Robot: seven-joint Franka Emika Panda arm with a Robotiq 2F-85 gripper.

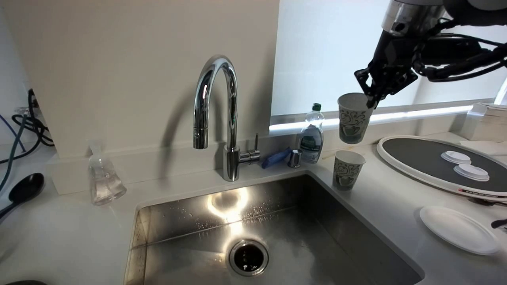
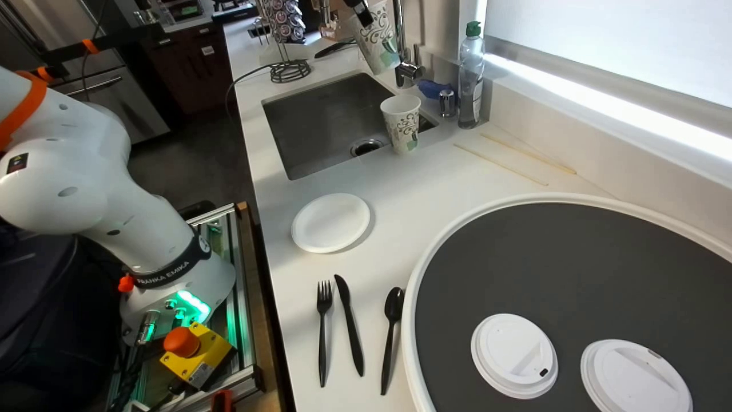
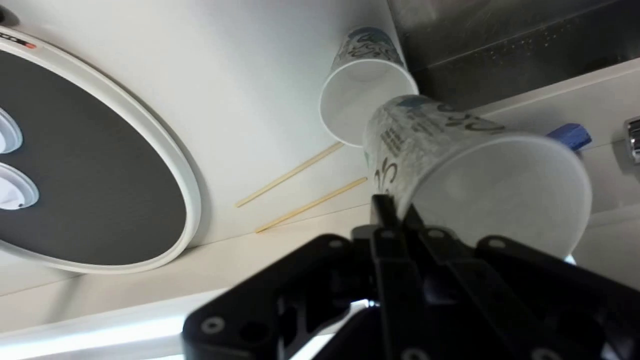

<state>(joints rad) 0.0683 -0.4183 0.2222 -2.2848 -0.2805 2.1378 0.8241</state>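
My gripper (image 1: 371, 101) is shut on the rim and wall of a paper cup (image 1: 351, 124) with a scroll print. One finger is inside the cup and one outside, as the wrist view shows at the fingertips (image 3: 397, 212). The held cup is in the air, slightly tilted, mouth upward; it also shows in the other views (image 2: 377, 43) (image 3: 425, 132). A like paper cup (image 1: 346, 170) stands upright on the counter by the sink corner, below the held cup in this exterior view. It also shows in the other views (image 2: 402, 125) (image 3: 357, 97) and its visible inside looks empty.
A steel sink (image 1: 285, 237) with a tall faucet (image 1: 231, 103) lies beside the cups. A soap bottle (image 1: 311, 138) stands behind. Two thin sticks (image 2: 503, 165), a white plate (image 2: 330, 223), black cutlery (image 2: 350, 326) and a round grey board (image 2: 543, 263) with white lids (image 2: 513, 355) are on the counter.
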